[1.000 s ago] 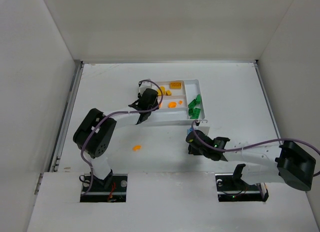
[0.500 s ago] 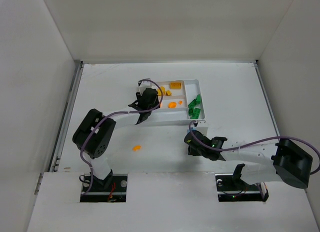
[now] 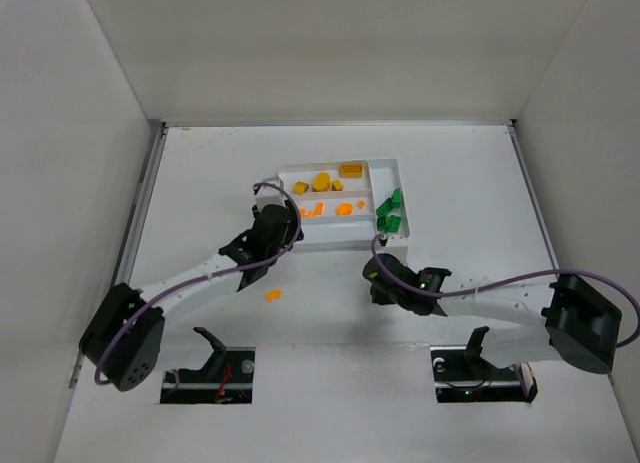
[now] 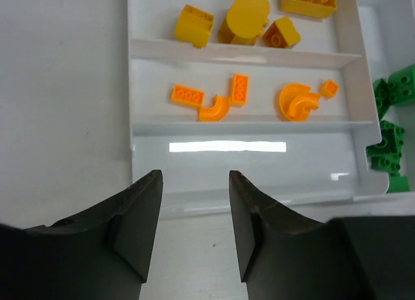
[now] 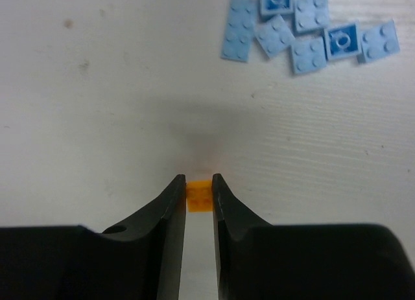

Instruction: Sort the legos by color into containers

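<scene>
The small orange lego (image 5: pixel 200 199) is on the table (image 5: pixel 97 118), just on the near side of the tray (image 4: pixel 131 86), pinched in my right gripper's (image 5: pixel 198 179) narrow jaws. The grasp looks made. Next I lift it into the middle orange section (image 4: pixel 262 112), skirting my left gripper (image 4: pixel 193 206), which hangs half-open and empty at the near rim.

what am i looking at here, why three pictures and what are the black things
Two robot arms sit at a table's near edge. One picture looks down from above. The other two come from cameras on each wrist, so the black prongs are that arm's own fingers. The white tray holds yellow pieces, orange pieces and green bricks in separate sections. The left arm's fingers are open and empty, short of the tray. The right arm's fingers pinch a small orange piece; light-blue pieces lie on the table.
</scene>
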Action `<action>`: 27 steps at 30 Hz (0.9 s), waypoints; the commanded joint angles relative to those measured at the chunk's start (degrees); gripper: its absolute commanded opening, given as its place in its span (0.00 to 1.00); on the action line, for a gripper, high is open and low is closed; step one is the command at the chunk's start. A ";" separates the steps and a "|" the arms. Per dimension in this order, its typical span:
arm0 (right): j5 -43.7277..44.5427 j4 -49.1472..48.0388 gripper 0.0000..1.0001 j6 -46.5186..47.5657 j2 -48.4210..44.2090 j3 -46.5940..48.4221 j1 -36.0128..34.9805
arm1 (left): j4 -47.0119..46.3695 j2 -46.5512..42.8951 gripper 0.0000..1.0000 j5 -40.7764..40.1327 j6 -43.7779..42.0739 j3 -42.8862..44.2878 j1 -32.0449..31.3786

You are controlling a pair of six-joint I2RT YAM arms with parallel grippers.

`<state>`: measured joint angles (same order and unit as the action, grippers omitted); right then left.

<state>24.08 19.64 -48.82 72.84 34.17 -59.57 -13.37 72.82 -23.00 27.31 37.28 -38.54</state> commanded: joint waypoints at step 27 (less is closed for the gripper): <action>-10.28 -15.94 0.26 19.90 35.97 44.05 22.44 | 44.03 -23.07 0.65 -6.88 25.24 -8.36 -16.17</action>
<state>14.22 5.65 -30.37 109.23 74.65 -37.71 25.65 50.50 -28.34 47.48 28.80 -54.33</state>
